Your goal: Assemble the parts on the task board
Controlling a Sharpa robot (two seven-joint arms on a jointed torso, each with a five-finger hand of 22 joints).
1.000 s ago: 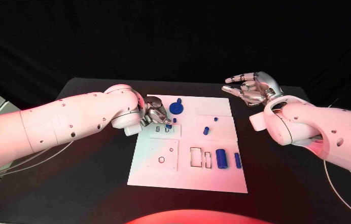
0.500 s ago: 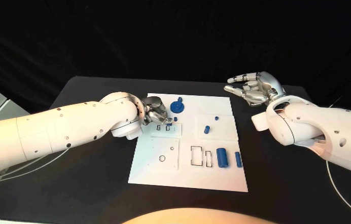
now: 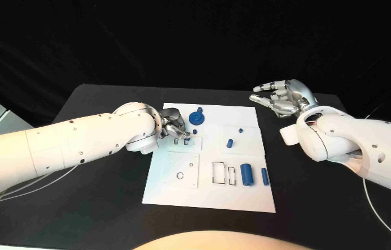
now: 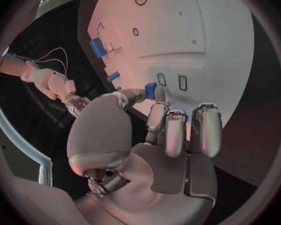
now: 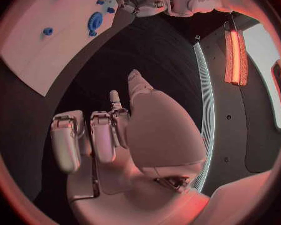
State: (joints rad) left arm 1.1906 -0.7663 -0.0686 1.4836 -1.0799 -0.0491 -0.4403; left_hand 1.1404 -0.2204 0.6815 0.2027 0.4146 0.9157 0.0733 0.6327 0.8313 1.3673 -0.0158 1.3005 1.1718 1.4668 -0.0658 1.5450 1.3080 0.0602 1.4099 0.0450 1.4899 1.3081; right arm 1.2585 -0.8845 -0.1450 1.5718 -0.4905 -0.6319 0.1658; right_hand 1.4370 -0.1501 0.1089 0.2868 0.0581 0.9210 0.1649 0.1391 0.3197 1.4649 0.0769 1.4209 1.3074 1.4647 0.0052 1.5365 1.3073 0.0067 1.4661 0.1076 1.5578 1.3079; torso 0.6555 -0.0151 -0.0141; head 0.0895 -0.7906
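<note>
The white task board (image 3: 183, 192) lies mid-table. My left hand (image 3: 173, 125) hovers over the board's far left part, and its thumb and a finger pinch a small blue part (image 4: 150, 90) just above two small slots (image 4: 172, 81). That same small blue part (image 3: 195, 130) shows beside the fingertips in the head view. A round blue part (image 3: 196, 118), a tiny blue peg (image 3: 241, 130), a short blue piece (image 3: 230, 144), a blue cylinder (image 3: 246, 175) and a thin blue bar (image 3: 265, 176) sit on the board. My right hand (image 3: 281, 98) is raised off the board's far right corner, fingers apart, holding nothing.
Rectangular slots (image 3: 218, 173) and a round hole (image 3: 179, 177) mark the board's near half. Black table (image 3: 98, 205) surrounds the board on all sides. The right wrist view looks across at the board (image 5: 34, 50) and my left hand (image 5: 143, 0).
My left hand has sunk slightly toward the small slots with the small blue part still in its fingers. The right hand has barely moved.
</note>
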